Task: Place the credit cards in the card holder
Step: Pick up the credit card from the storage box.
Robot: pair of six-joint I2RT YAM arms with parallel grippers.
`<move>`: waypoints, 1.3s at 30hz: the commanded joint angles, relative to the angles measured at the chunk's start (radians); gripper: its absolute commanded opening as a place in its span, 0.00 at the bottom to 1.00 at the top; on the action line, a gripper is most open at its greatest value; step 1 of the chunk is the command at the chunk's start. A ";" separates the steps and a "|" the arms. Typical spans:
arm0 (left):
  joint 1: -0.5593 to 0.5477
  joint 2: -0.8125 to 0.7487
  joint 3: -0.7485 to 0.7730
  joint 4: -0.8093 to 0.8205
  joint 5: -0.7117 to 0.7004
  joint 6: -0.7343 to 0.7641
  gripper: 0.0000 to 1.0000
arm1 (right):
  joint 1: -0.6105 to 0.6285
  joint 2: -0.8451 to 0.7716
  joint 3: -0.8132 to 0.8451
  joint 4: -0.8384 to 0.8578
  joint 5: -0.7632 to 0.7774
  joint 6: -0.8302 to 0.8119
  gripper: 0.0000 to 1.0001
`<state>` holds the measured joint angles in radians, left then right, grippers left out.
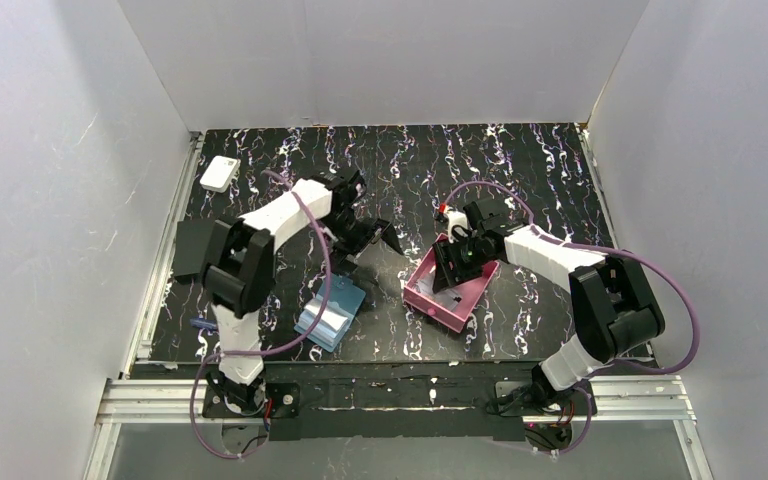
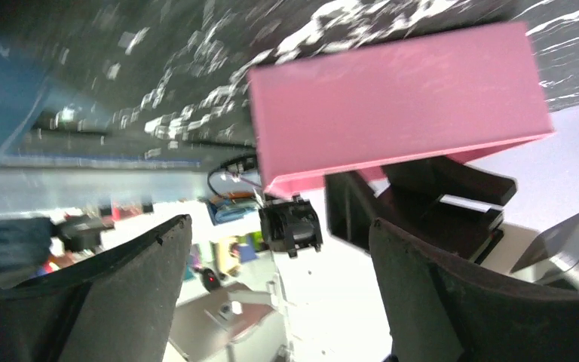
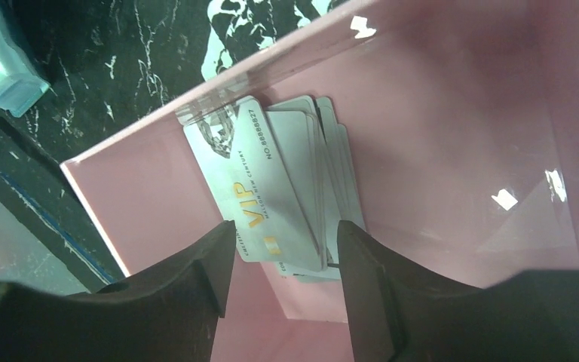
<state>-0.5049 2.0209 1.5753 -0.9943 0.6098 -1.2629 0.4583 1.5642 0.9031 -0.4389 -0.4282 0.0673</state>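
Dark fingers (image 3: pixel 196 294) of the right end effector (image 3: pixel 286 253) fill the foreground of its wrist view, partly spread inside a pink tray (image 3: pixel 460 113). Their tips stand on either side of the near end of a fanned stack of grey-white cards (image 3: pixel 271 173), the top one marked "VIP" in gold; whether the tips press the stack cannot be told. Seen from above, the tray sits on the black marbled surface (image 1: pixel 540 170) ahead of the right arm. Just left of it, the left end effector (image 1: pixel 375 238) hangs above the surface, jaws wide and holding nothing. The blue card holder (image 1: pixel 332 312) lies open beside the left arm, apart from the tray.
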 commanded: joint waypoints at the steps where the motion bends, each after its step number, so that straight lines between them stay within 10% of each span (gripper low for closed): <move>1: -0.041 -0.202 -0.151 0.063 0.031 -0.323 0.88 | 0.000 -0.003 0.018 0.052 -0.059 0.010 0.59; 15: -0.136 -0.169 -0.249 0.306 0.003 -0.506 0.98 | 0.000 -0.040 -0.021 0.060 -0.054 0.012 0.50; 26: -0.116 -0.083 -0.241 0.382 -0.034 -0.433 0.60 | 0.000 -0.105 -0.092 0.137 -0.033 0.090 0.45; 39: -0.076 0.012 -0.100 0.284 -0.039 -0.286 0.49 | 0.000 -0.079 -0.071 0.160 0.066 0.094 0.51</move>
<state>-0.5987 2.0331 1.4521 -0.6388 0.5865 -1.5925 0.4587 1.4918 0.8143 -0.3103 -0.4213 0.1600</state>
